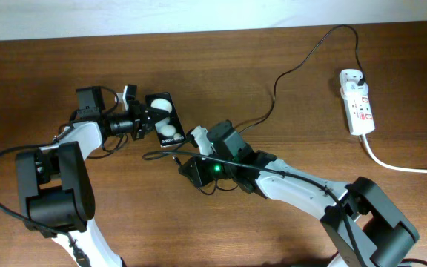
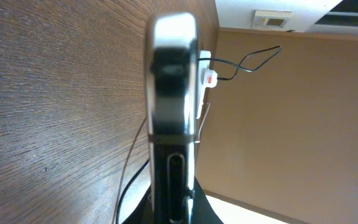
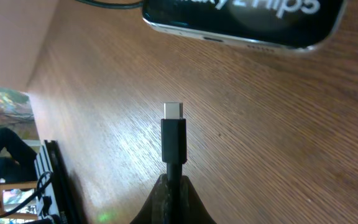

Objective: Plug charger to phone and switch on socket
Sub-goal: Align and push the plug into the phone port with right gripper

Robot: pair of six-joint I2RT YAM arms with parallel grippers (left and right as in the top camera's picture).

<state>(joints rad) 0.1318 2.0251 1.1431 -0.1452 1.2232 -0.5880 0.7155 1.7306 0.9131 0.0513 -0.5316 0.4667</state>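
**Fig.: overhead, L-wrist and R-wrist views.** The left tool (image 1: 147,121) is seen closed on the phone (image 1: 164,119), which is taken from the side nearest that arm. The phone's end w/ small white text is turned toward the right tool (image 1: 198,141).

In the L-wrist view the phone (image 2: 173,74) is shown edge-on and blurred directly ahead of the tool, so the fingers cannot be made out there.

The right tool (image 3: 171,186) is closed on the charger (image 3: 173,134), which is pinched just behind its connector, w/ the metal tip projecting forward. The tip is aimed at the edge of the phone (image 3: 247,18). A port (image 3: 213,38) is visible there, slightly right of the tip's line. Tip and port are apart, w/ bare surface (image 3: 278,124) between them.

Behind the right tool, the charger (image 1: 275,93) is run away across the surface (image 1: 310,141) to its plug. The plug is seated at the far end of the socket (image 1: 356,102), which is well apart from both tools. A white cord (image 1: 402,166) is led off the socket's near end toward the frame edge.
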